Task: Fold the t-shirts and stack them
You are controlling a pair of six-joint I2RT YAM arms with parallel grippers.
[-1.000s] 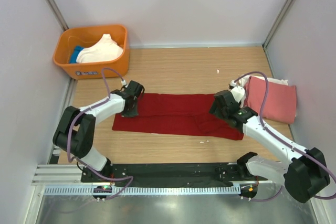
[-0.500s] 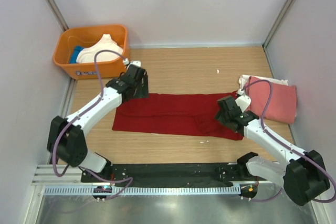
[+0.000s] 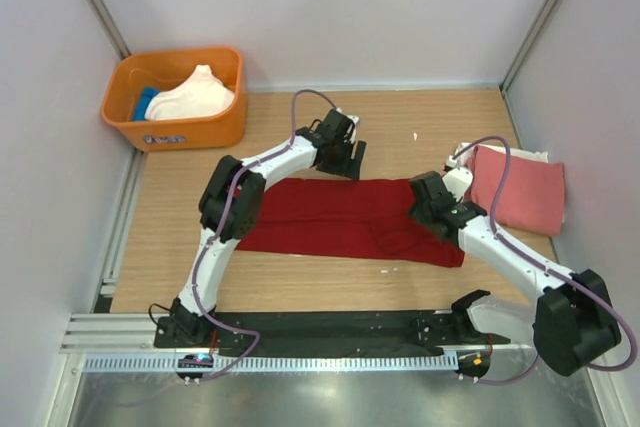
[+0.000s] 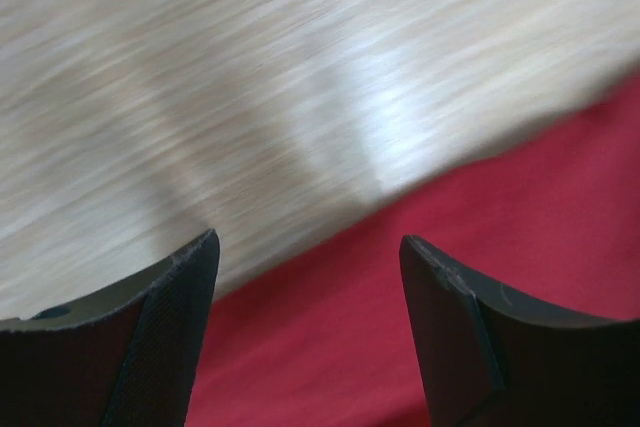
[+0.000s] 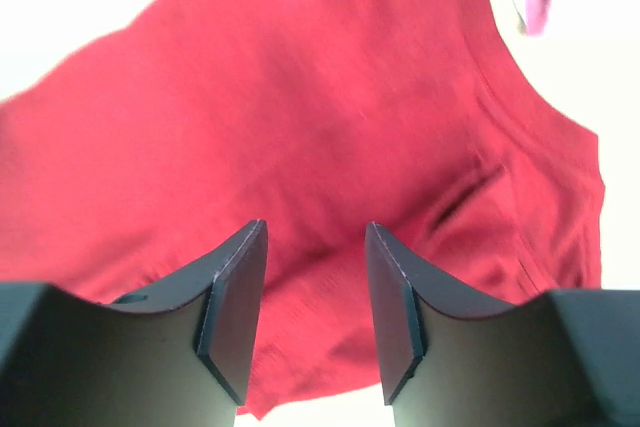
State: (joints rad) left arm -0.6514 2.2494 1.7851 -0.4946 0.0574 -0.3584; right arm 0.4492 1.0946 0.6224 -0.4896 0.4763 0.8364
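Dark red cloth is seen across the middle of the wooden bench [image 3: 300, 132]: the dark red t-shirt [image 3: 330, 217] is laid flat as a long band running left to right, with creases gathered at its right end.

The left tool [image 3: 345, 157] is held at the far edge of this shirt, about halfway along it, with the arm stretched out over the cloth. In the left wrist view, which is blurred, the left tool [image 4: 308, 247] is shown with its fingers [image 4: 170, 327] spread wide and nothing between them. Bare wood and the shirt's edge are seen below. Whether the tips touch the bench cannot be told.

The right tool [image 3: 430, 197] is placed over the right end of the shirt. In its wrist view the right tool [image 5: 315, 232] is shown with its fingers [image 5: 235, 297] parted by a narrower gap. Creased red cloth is seen beyond the gap, and no cloth is seen pinched. Contact with the cloth cannot be judged.

A folded salmon-pink t-shirt [image 3: 520, 192] is stacked on a white t-shirt [image 3: 528, 156] at the right edge, just beside the red shirt's right end. At the far left corner, a cream t-shirt [image 3: 200, 95] and a blue t-shirt [image 3: 147, 102] are held in the orange tub [image 3: 190, 132].
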